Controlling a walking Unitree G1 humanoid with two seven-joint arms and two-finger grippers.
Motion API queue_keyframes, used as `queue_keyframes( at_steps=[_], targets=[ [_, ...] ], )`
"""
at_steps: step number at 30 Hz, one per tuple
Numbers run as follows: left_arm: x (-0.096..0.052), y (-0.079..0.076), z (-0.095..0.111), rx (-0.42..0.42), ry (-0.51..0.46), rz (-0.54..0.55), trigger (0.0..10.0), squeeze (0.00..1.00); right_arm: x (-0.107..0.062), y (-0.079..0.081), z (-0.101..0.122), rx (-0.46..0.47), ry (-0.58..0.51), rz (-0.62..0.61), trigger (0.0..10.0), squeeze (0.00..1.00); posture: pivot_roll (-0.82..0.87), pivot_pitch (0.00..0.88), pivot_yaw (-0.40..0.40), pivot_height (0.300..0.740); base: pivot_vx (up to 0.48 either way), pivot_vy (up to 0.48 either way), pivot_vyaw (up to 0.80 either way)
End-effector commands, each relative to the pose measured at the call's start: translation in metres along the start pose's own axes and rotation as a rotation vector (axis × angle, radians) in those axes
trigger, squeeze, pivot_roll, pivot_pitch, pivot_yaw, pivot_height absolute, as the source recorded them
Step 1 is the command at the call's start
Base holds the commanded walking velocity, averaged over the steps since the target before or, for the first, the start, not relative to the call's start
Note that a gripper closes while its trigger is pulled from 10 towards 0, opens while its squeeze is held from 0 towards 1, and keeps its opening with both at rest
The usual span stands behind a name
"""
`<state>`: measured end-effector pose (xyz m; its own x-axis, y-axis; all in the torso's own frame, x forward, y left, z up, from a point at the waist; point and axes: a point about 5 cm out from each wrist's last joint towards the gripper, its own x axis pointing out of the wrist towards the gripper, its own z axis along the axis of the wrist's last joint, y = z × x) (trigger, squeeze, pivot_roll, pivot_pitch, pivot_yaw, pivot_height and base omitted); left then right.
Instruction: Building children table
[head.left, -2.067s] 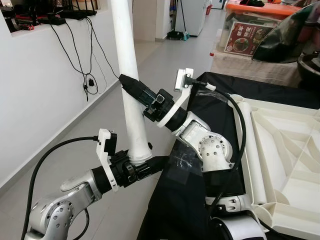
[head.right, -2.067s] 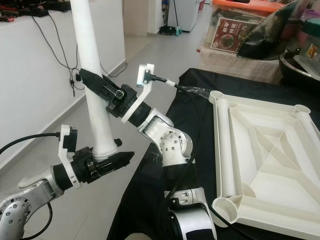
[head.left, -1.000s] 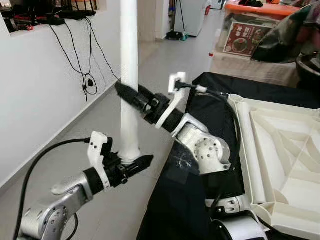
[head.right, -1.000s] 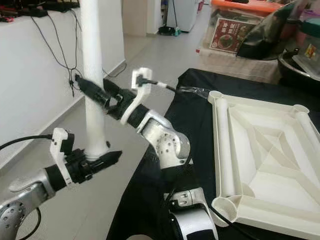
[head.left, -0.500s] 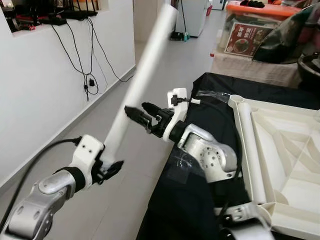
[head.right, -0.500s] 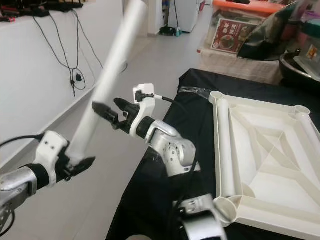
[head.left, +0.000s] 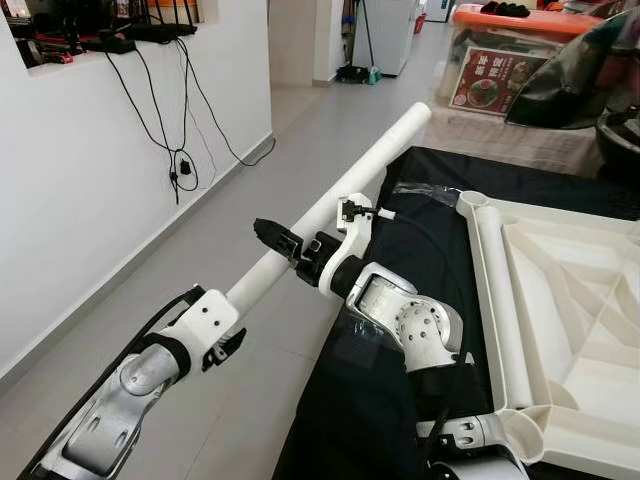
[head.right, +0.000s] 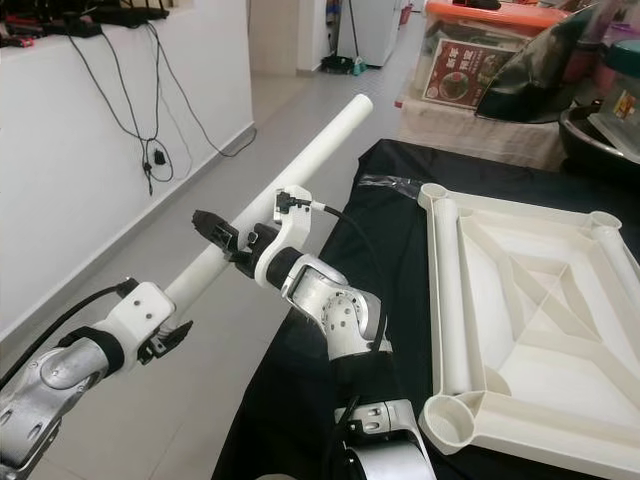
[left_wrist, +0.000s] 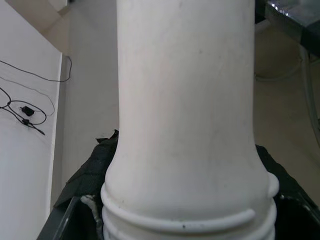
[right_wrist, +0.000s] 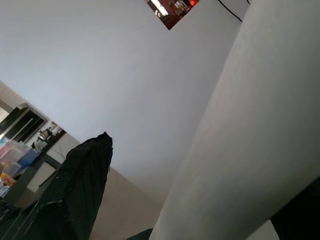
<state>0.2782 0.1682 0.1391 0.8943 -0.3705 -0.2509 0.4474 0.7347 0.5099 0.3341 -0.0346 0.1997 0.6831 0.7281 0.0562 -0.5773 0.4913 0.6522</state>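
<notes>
A long white table leg (head.left: 345, 190) slants from low on the left up toward the black-draped table. My left gripper (head.left: 226, 328) is shut on its ringed lower end (left_wrist: 185, 210), with black fingers on both sides. My right gripper (head.left: 272, 236) sits at the leg's middle. One finger (right_wrist: 80, 195) stands off the leg (right_wrist: 250, 125), and a strip of wall shows between them, so this gripper is open around it. The white tabletop (head.left: 575, 300) lies upside down on the table, with round corner sockets (head.right: 450, 415) facing up.
A black cloth (head.left: 350, 400) covers the table on the right. The white wall (head.left: 80, 170) with hanging cables runs along the left. Grey floor (head.left: 260, 140) lies open between them. Storage boxes (head.left: 500, 70) and a dark pan stand at the back right.
The leg has swung from upright to a steep slant, its top now over the table's corner. My right gripper let go of it half a second ago and now straddles its middle.
</notes>
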Motion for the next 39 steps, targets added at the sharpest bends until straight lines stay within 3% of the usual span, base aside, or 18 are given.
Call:
queue_keyframes(
  at_steps=[1,2,4,13,26,27,29,35,36,39],
  targets=[
    [0.004,-0.003,0.012,0.014,-0.068,-0.006,10.0,0.0,0.012,0.011,-0.027,0.105,0.019,0.01,10.0,0.0,0.12,0.0,-0.032,0.74,0.0,0.0,0.0],
    [0.006,-0.004,0.016,0.007,-0.09,-0.014,10.0,0.0,0.013,0.009,-0.026,0.101,0.008,-0.011,10.0,0.0,0.12,0.0,-0.032,0.74,0.0,0.0,0.0],
    [0.008,-0.013,0.022,-0.016,-0.134,-0.045,10.0,0.0,0.013,0.005,-0.019,0.106,-0.038,-0.052,0.0,0.0,0.12,0.0,-0.031,0.74,0.0,0.0,0.0],
    [0.01,-0.034,0.024,-0.034,-0.179,-0.143,10.0,0.0,0.011,0.0,-0.006,0.119,-0.117,-0.083,0.0,0.0,0.11,0.0,-0.03,0.74,0.0,0.0,0.0],
    [0.012,-0.029,0.013,-0.014,-0.148,-0.113,10.0,0.0,0.009,0.002,0.002,0.153,-0.148,-0.068,0.0,0.0,0.1,0.0,-0.028,0.74,0.0,0.0,0.0],
    [0.011,-0.024,0.008,-0.02,-0.137,-0.086,10.0,1.0,0.009,0.002,0.004,0.149,-0.151,-0.068,0.0,0.0,0.1,0.0,-0.028,0.74,0.0,0.0,0.0],
    [0.006,-0.015,0.003,-0.047,-0.132,-0.062,10.0,1.0,0.006,-0.005,0.014,0.125,-0.18,-0.097,0.0,0.0,0.11,0.0,-0.032,0.74,0.0,0.0,0.0],
    [-0.003,-0.008,0.007,-0.11,-0.163,-0.033,10.0,1.0,0.001,-0.017,0.037,0.064,-0.249,-0.161,0.0,0.0,0.11,0.0,-0.034,0.74,0.0,0.0,0.0],
    [-0.008,-0.006,0.01,-0.128,-0.188,-0.01,10.0,1.0,-0.004,-0.028,0.062,-0.039,-0.324,-0.247,0.0,0.0,0.12,0.0,-0.046,0.74,0.0,0.0,0.0],
    [-0.01,-0.007,0.011,-0.127,-0.196,-0.002,10.0,1.0,-0.008,-0.032,0.074,-0.091,-0.357,-0.286,0.0,0.0,0.12,0.0,-0.046,0.74,0.0,0.0,0.0]
  ],
)
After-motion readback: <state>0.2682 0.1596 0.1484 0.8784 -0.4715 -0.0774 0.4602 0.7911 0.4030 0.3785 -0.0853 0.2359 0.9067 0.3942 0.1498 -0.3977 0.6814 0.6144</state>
